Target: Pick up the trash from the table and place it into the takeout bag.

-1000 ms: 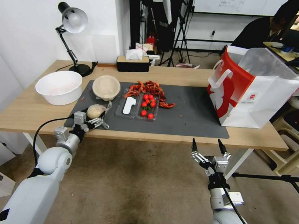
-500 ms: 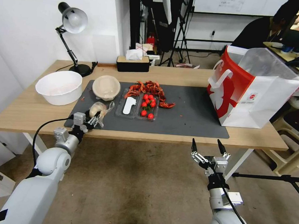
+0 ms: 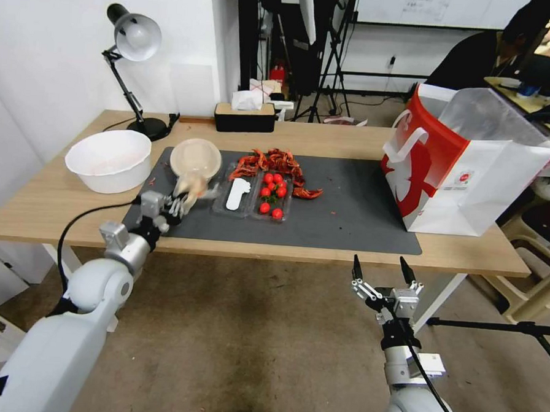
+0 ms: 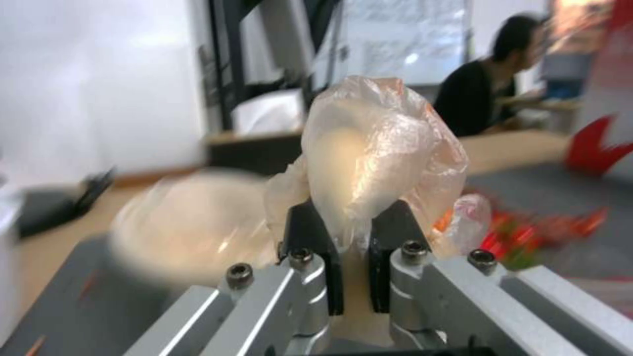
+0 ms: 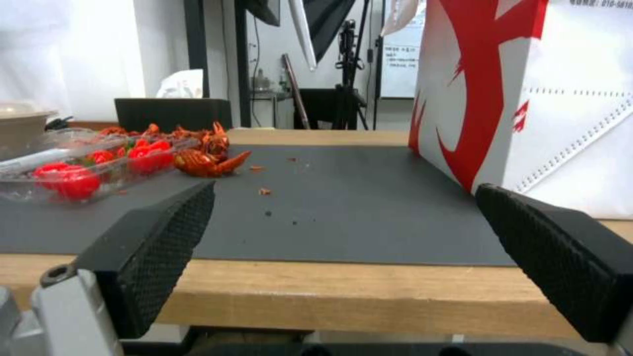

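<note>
My left gripper (image 3: pixel 178 204) is shut on the small clear bag with the beige lump (image 3: pixel 190 185) and holds it above the dark mat (image 3: pixel 348 216), just in front of the round beige lidded bowl (image 3: pixel 195 157). In the left wrist view the bag (image 4: pixel 376 163) stands up between the two black fingers (image 4: pixel 315 232), with the bowl (image 4: pixel 191 222) blurred behind. The red and white takeout bag (image 3: pixel 468 161) stands open at the table's right end. My right gripper (image 3: pixel 379 270) is held open just in front of the table's front edge (image 5: pixel 343 291), facing the takeout bag (image 5: pixel 527 99).
A large white bowl (image 3: pixel 109 159) sits at the left, with a desk lamp (image 3: pixel 133 39) and a tissue box (image 3: pixel 245 115) behind. A clear tray of cherry tomatoes (image 3: pixel 254 196) and red crayfish shells (image 3: pixel 277 163) lie mid-mat. Bare mat stretches between the tray and the takeout bag.
My left gripper has closed on the clear bag and lifted it off the mat, moving up and toward the beige bowl. The right arm has stayed still.
</note>
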Available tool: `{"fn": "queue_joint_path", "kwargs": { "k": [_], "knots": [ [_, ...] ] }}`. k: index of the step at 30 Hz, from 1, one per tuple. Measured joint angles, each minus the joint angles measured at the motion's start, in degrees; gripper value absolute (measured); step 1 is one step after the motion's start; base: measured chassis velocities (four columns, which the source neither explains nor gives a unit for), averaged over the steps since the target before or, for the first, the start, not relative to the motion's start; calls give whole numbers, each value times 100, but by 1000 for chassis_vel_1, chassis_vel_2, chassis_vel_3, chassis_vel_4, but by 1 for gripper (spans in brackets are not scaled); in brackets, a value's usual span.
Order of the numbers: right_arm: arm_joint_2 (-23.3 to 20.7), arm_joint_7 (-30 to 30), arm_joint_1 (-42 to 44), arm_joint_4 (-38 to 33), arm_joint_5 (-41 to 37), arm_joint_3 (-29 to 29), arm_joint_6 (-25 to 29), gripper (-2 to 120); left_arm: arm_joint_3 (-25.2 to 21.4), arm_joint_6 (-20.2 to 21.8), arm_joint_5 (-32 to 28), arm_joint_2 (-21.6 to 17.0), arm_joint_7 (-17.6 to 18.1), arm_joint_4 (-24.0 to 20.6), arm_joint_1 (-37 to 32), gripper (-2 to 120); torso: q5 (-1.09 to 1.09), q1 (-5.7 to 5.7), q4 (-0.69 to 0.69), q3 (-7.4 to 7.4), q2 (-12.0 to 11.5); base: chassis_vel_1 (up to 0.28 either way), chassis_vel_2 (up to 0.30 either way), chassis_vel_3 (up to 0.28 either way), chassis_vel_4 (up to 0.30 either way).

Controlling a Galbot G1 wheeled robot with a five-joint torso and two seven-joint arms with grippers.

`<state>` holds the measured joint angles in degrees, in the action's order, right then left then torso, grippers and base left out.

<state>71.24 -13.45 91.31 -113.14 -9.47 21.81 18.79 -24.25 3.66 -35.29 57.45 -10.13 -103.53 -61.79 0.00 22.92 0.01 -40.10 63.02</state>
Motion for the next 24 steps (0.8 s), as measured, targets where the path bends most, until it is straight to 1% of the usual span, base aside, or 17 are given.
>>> {"fn": "queue_joint_path", "kwargs": {
  "k": [1, 2, 3, 5, 6, 7, 9, 10, 11, 13, 14, 15, 17, 18, 20, 21, 24],
  "knots": [
    [1, -2, 5, -9, 0, 3, 0, 99, 137, -1, -123, -113, 0, -72, 130, 5, 0, 0, 0, 0, 0, 0, 0, 0, 0],
    [1, -2, 5, -9, 0, 3, 0, 99, 137, -1, -123, -113, 0, -72, 130, 5, 0, 0, 0, 0, 0, 0, 0, 0, 0],
    [1, -5, 11, -18, 1, 9, 0, 99, 258, -2, -235, -214, 0, -117, 256, 5, 0, 0, 0, 0, 0, 0, 0, 0, 0],
    [2, -13, 31, -35, 1, 37, -1, 99, 669, 0, -642, -527, 1, -193, 834, 5, 1, -1, -1, 0, 0, 0, 0, 0, 0],
    [2, -13, 31, -35, 1, 37, -1, 99, 669, 0, -642, -527, 1, -193, 834, 5, 1, -1, -1, 0, 0, 0, 0, 0, 0],
    [6, -17, 37, -37, 2, 50, -2, 99, 946, 1, -850, -673, 2, -188, 1242, 5, 1, -1, -1, 0, 0, 0, 0, 0, 0],
    [15, -20, 32, -47, 7, 63, -13, 99, 1433, 5, -1169, -810, 2, -63, 1884, 5, 2, -1, -1, 0, 0, 0, 0, 0, 0],
    [15, -20, 32, -47, 7, 63, -13, 99, 1433, 5, -1169, -810, 2, -63, 1884, 5, 2, -1, -1, 0, 0, 0, 0, 0, 0],
    [22, -23, 20, -53, 12, 71, -18, 99, 1704, 7, -1294, -825, 1, 37, 2206, 5, 1, -1, 0, -1, 0, 0, 0, 0, 0],
    [38, -27, 6, -55, 24, 76, -32, 100, 2246, 8, -1449, -772, -26, 280, 2823, 5, 1, 0, 0, -1, 0, 0, 0, 0, 0],
    [38, -27, 6, -55, 24, 76, -32, 100, 2246, 8, -1449, -772, -26, 280, 2823, 5, 1, 0, 0, -1, 0, 0, 0, 0, 0],
    [44, -27, 4, -55, 28, 76, -37, 100, 2458, 9, -1494, -724, -35, 373, 3060, 5, 0, -1, 0, -1, 0, 0, 0, 0, 0],
    [68, -30, -3, -54, 40, 81, -44, 100, 3095, 7, -1630, -470, -47, 704, 3751, 5, 0, 0, -2, -1, -1, 0, 0, 0, 0],
    [68, -30, -3, -54, 40, 81, -44, 100, 3095, 7, -1630, -470, -47, 704, 3751, 5, 0, 0, -2, -1, -1, 0, 0, 0, 0],
    [80, -32, -3, -43, 46, 98, -50, 100, 3554, 0, -1697, -151, -48, 1035, 4301, 5, 3, 0, -2, -1, 0, 0, 0, 0, 0],
    [83, -32, -3, -38, 49, 101, -52, 100, 3684, 0, -1713, -39, -51, 1148, 4457, 5, 3, 0, -2, -1, 0, 0, 0, 0, 0],
    [84, -32, -5, -33, 52, 102, -53, 100, 3787, 0, -1728, 60, -52, 1245, 4581, 5, 1, 0, -2, -1, 0, 0, 0, 0, 0]
  ]
}}
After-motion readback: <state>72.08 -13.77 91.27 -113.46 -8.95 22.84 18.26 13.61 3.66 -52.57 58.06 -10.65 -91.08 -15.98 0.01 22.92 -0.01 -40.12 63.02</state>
